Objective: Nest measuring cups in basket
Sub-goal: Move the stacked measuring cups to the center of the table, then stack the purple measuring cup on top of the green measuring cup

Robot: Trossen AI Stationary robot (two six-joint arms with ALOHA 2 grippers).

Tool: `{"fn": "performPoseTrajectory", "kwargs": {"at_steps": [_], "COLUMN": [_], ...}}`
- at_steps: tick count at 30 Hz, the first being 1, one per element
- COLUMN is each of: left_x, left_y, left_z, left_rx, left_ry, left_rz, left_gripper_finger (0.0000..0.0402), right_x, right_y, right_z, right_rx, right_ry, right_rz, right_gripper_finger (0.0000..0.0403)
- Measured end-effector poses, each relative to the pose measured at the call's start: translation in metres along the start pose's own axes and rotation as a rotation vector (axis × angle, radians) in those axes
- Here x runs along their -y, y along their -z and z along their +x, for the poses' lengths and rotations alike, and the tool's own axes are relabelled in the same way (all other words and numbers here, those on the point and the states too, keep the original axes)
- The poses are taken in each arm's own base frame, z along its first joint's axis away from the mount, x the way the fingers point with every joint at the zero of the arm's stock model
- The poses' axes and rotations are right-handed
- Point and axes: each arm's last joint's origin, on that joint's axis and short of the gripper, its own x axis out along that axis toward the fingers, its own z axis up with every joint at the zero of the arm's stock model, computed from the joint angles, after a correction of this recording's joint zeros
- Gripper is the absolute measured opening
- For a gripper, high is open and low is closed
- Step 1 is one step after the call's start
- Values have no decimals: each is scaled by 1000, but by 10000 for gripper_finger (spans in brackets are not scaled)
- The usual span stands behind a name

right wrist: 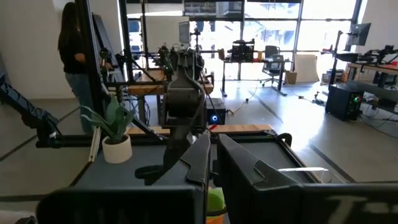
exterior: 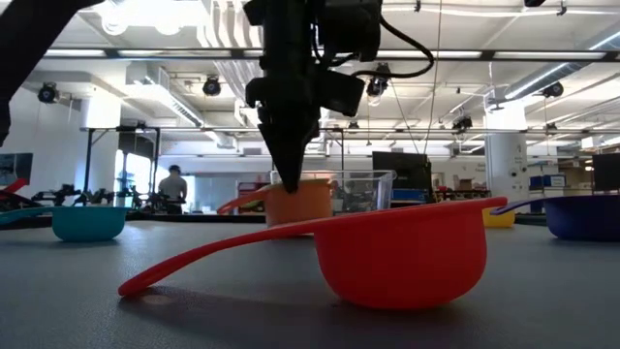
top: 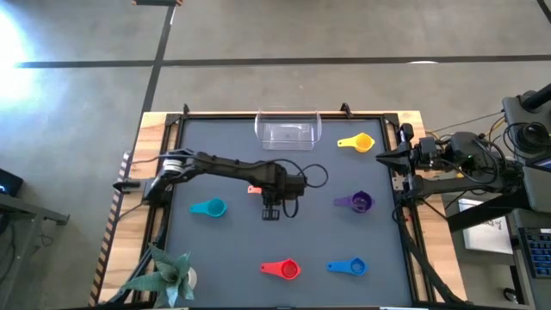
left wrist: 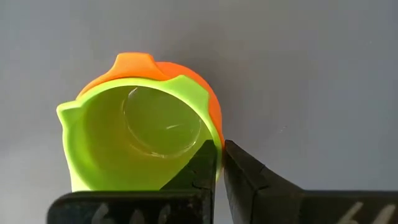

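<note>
Fingers [left wrist: 211, 168] of your left gripper [top: 271, 209] are pinching the green cup [left wrist: 140, 140], nested in the orange cup [left wrist: 205, 99], mid-desk; basket [top: 287, 129] is sitting empty, five cups remaining loose.

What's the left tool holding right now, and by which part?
Left tool pinches the green cup, nested in the orange cup, by their side walls at the rim. Right tool waits at far right.

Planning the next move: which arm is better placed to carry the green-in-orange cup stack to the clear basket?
Left. The left hand pinches the green cup, nested in the orange cup, mid-table; the right hand waits at the right edge of the table.
</note>
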Motion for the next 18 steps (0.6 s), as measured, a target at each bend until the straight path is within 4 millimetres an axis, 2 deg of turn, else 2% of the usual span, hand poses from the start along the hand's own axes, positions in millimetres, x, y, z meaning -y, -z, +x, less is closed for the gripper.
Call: {"fn": "performPoseTrajectory", "kwargs": {"at_steps": [6,10,14,18], "left_x": [0,0,2,5], "left_y": [-5,-10,-12,-8], "left_z": [-8,-26,-55,-105], "left_rx": [26,68,101,235], "left_ry": [0,-2,-18,-65], "left_rz": [-15,-16,-16,-28], "left_gripper_finger": [55,98,137,158], "right_x": [0,0,0,0], "right_y": [0,0,0,0], "right_z": [0,0,0,0], "right_rx": [0,0,0,0], "right_ry": [0,0,0,0], "right_rz": [0,0,0,0], "right_gripper_finger": [22,22,22,22]}}
